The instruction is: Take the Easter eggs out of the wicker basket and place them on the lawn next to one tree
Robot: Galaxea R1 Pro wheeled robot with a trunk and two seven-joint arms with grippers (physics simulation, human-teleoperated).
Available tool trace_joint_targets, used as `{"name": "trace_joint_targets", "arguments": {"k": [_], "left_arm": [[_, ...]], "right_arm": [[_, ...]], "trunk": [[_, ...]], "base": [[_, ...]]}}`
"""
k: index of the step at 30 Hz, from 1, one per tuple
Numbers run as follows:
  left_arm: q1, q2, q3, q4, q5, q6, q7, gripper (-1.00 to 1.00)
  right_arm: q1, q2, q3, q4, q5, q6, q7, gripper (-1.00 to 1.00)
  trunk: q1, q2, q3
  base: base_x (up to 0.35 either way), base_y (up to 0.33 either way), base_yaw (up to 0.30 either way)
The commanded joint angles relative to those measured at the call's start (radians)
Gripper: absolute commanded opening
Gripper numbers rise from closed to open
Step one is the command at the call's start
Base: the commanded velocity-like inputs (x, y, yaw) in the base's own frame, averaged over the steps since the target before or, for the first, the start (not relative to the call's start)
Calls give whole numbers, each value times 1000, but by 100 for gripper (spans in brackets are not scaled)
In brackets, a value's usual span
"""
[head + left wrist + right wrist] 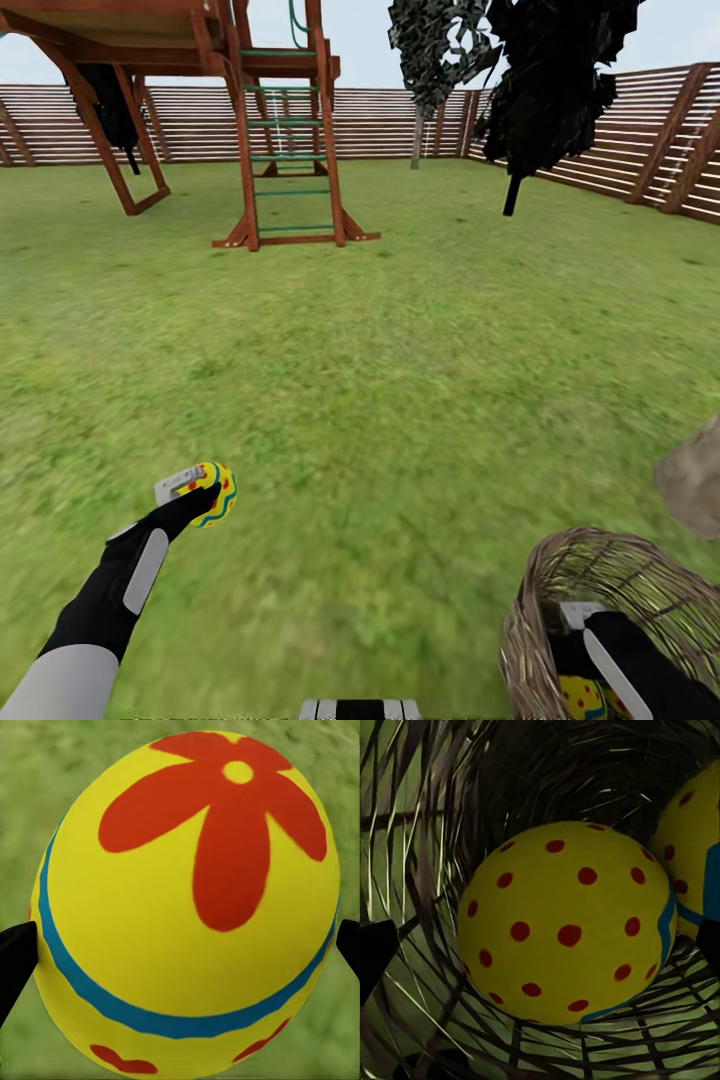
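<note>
Far left, a wooden playhouse [150, 60] stands on slanted legs, its ladder [290, 150] coming down onto the lawn [400, 360]. A slatted fence [400, 120] runs along the far edge and turns nearer down the right side. Between the playhouse and the near foreground the grass lies wide and bare, with open room on all sides of the left arm.

Near left, the left hand [200, 492] is held out over the grass, clenched on an Easter egg [214, 494]. In the left wrist view this egg [187, 907] is bright yellow with a large red flower, a blue-green band around its lower part and red marks beneath; a dark fingertip [15, 960] presses each flank, with blurred green grass behind it.

Far right of centre, a thin-trunked tree with mottled grey-green leaves [430, 60] stands by the fence, and a black-leaved tree [560, 80] stands just right of it. At the right edge a pale grey-brown shape [692, 485] is cut off by the frame.

Near right, the wicker basket [600, 580] sits on the grass, its woven rim open upward. The right hand [578, 625] reaches down inside it. The right wrist view shows a yellow egg with red dots [566, 922] on the basket's woven bottom, a blue-green band at its side, and a second egg [694, 870] touching it. The black fingertips [375, 952] stand wide apart on either side of the dotted egg, clear of it: this hand is released and holds nothing.
</note>
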Motion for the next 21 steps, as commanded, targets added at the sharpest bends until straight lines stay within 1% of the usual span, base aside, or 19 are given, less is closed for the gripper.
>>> {"name": "trace_joint_targets", "arguments": {"k": [1,2,4,21], "left_arm": [[0,0,-7,-1,10,6,4,-100],[-1,0,-17,-1,10,6,5,-100],[-1,0,-23,-1,10,6,6,-100],[0,0,-26,-1,10,6,7,-100]], "right_arm": [[0,-1,2,-1,-9,2,-3,100],[0,-2,2,-1,-9,0,-3,100],[0,-2,1,-1,-9,-1,-3,100],[0,0,5,-1,-9,-2,-3,100]], "trunk": [[0,-1,-5],[1,-1,-9],[2,-1,-16],[9,-5,-82]], "base": [[0,0,0],[0,0,0],[0,0,0],[0,0,0]]}}
